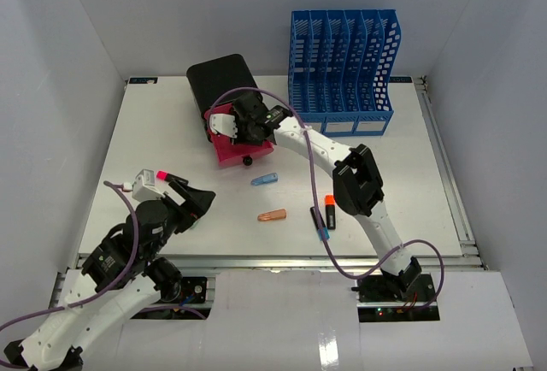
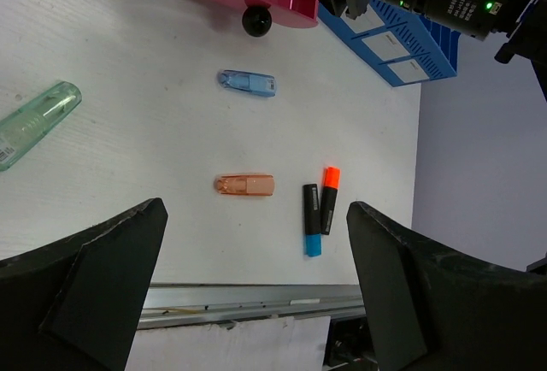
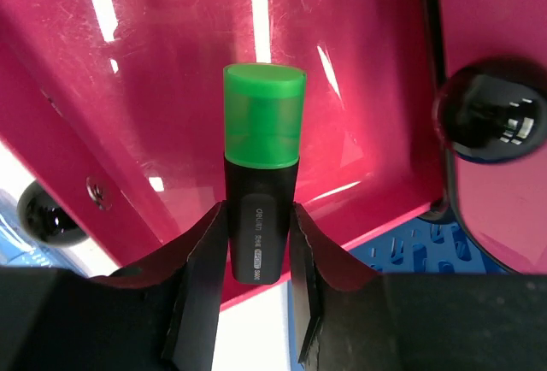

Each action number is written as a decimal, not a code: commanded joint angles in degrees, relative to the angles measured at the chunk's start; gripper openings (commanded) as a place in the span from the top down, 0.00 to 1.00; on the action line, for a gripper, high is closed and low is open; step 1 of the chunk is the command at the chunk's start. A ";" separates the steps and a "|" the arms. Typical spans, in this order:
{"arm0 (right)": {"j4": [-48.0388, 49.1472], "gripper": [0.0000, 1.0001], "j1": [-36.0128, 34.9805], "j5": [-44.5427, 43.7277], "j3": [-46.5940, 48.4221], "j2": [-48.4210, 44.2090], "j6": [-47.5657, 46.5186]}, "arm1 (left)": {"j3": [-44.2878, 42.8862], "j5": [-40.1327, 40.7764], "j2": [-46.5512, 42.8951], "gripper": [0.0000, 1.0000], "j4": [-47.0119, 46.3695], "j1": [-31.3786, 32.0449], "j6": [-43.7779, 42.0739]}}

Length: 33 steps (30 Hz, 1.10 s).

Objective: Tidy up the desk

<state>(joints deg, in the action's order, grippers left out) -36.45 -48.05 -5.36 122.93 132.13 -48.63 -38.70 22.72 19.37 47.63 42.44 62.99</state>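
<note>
Top view, desk: a wide white desk (image 1: pixel 162 132) fills the scene, with both arm bases at its near edge.
Top view, back of desk: a black box (image 1: pixel 220 80) sits at the rear centre. Its pink drawer (image 1: pixel 244 150) is pulled out toward the arms. A blue file rack (image 1: pixel 342 67) stands just to the right of the box.
Top view, loose items: a blue clear item (image 1: pixel 265 179) and an orange clear item (image 1: pixel 273 214) lie mid-desk. An orange-capped highlighter (image 1: pixel 330 211) and a blue-capped marker (image 1: pixel 318 224) lie side by side to their right.
Top view, arms: the right end effector (image 1: pixel 224 125) reaches over the pink drawer. The left end effector (image 1: pixel 190 196) hovers at the near left.
Left wrist view, left end effector: (image 2: pixel 256 285) its fingers are spread wide with nothing between them, above the desk's metal rail (image 2: pixel 239 298).
Left wrist view, items: a green clear item (image 2: pixel 38 123) lies at the far left, well apart from the others. The drawer's black knob (image 2: pixel 255 20) shows at the top.
Right wrist view, right end effector: (image 3: pixel 261 251) its fingers are clamped on the black barrel of a green-capped highlighter (image 3: pixel 262 157).
Right wrist view, highlighter: its cap points toward the camera, over the inside of the pink drawer.
</note>
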 commanded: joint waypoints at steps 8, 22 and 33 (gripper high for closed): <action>4.96 0.27 0.35 0.63 -1.56 -9.46 4.04 | 2.14 1.71 5.23 0.02 -3.95 -0.34 3.39; 4.40 0.29 23.51 43.93 -47.15 -50.36 12.35 | -6.23 -19.72 37.77 0.06 -19.77 -35.03 -16.36; 14.17 0.24 35.39 52.20 -69.10 -66.61 16.94 | -22.43 -13.31 64.53 0.07 -9.91 -44.76 -17.54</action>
<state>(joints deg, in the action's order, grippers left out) -27.78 -16.54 39.54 52.73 67.76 -33.82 -56.55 7.54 78.32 33.15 -0.28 46.17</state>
